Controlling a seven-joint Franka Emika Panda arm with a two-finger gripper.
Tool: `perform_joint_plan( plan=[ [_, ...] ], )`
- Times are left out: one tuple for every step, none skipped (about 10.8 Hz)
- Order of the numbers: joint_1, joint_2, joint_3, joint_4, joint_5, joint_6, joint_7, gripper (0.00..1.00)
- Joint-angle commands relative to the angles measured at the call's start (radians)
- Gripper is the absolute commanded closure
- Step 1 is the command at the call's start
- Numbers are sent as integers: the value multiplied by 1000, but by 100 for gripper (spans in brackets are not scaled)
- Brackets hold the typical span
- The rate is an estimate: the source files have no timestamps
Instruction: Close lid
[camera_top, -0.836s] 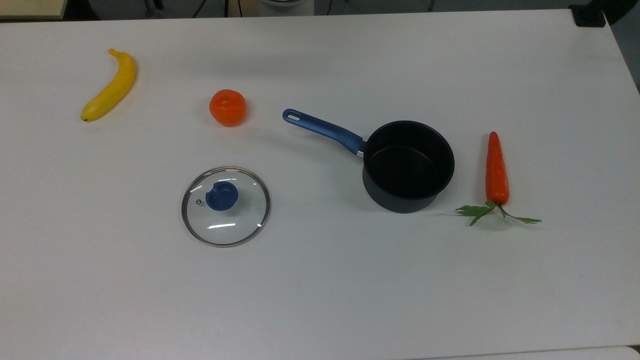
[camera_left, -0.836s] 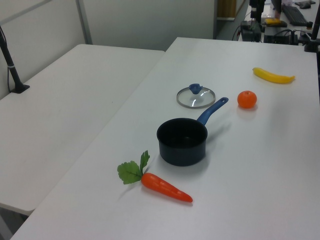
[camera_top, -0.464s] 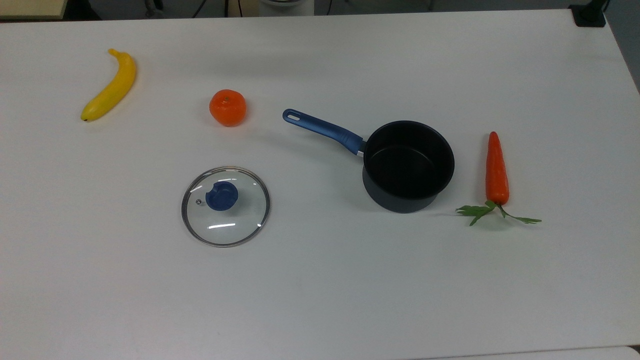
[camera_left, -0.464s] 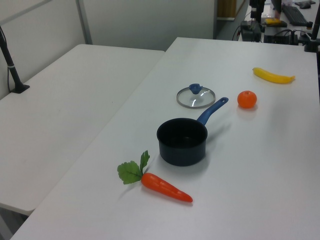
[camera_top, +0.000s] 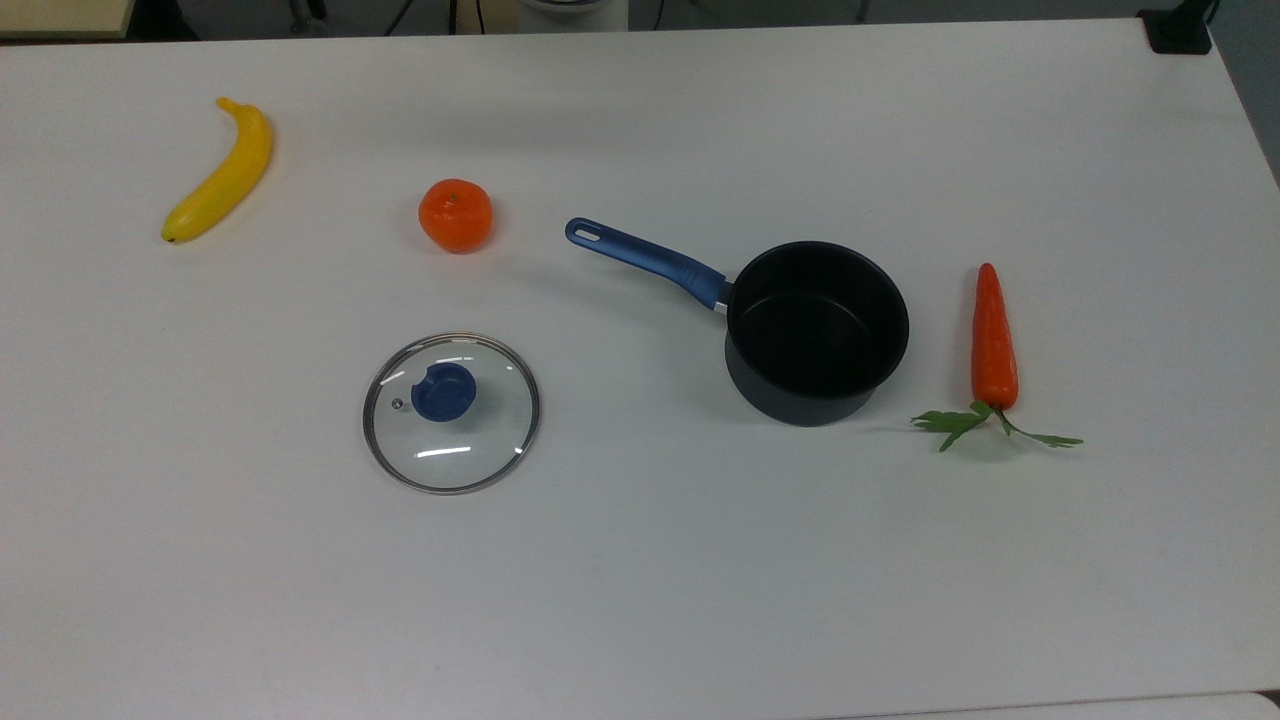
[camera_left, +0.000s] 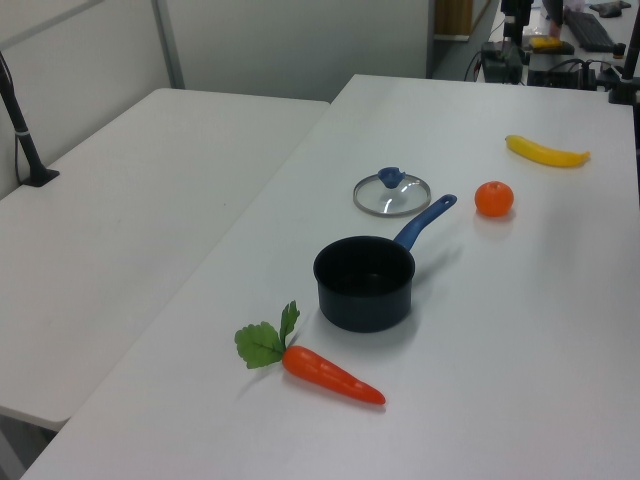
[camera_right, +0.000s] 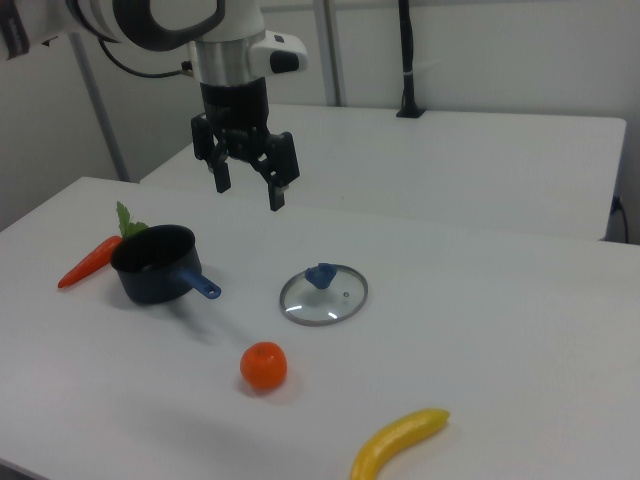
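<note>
The round glass lid (camera_top: 451, 412) with a metal rim and blue knob lies flat on the white table (camera_top: 640, 600), apart from the pan and to the top view's left of it. It also shows as the lid (camera_left: 391, 194) and the lid (camera_right: 323, 294). The black saucepan (camera_top: 815, 335) with a blue handle stands uncovered and empty, seen too as the saucepan (camera_left: 364, 283) and the saucepan (camera_right: 153, 264). My gripper (camera_right: 250, 188) hangs open high above the table, holding nothing, up between pan and lid in the right view.
A carrot (camera_top: 993, 340) lies just to the top view's right of the pan. An orange (camera_top: 455, 214) sits beyond the lid, and a banana (camera_top: 220, 170) lies far to the top view's left. A second table (camera_left: 120, 230) adjoins on the left view's left.
Nothing on the table has moved. A dark shape at the top view's upper right corner has drawn back.
</note>
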Motion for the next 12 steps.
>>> perform_joint_plan(
  plan=[
    [-2,-22,-2,-9,-3,-29,-14,0],
    [1,-19,-2,-9,-3,-23,-14,0],
    [5,-16,-2,-9,-3,-20,-11,0],
    [7,-14,-2,-9,-3,-22,-6,0],
    [7,-13,-2,-9,-1,-22,-3,0],
    [5,-13,-2,-9,-1,-20,-1,0],
    [5,-11,-2,-9,0,-17,0,0],
    [5,-8,-2,-8,2,-8,5,0],
    [7,-4,-2,-6,6,13,26,0],
    [10,3,-1,-9,9,40,63,0],
    [10,10,1,-9,13,66,102,0],
    [11,22,1,-9,16,75,126,0]
  ],
)
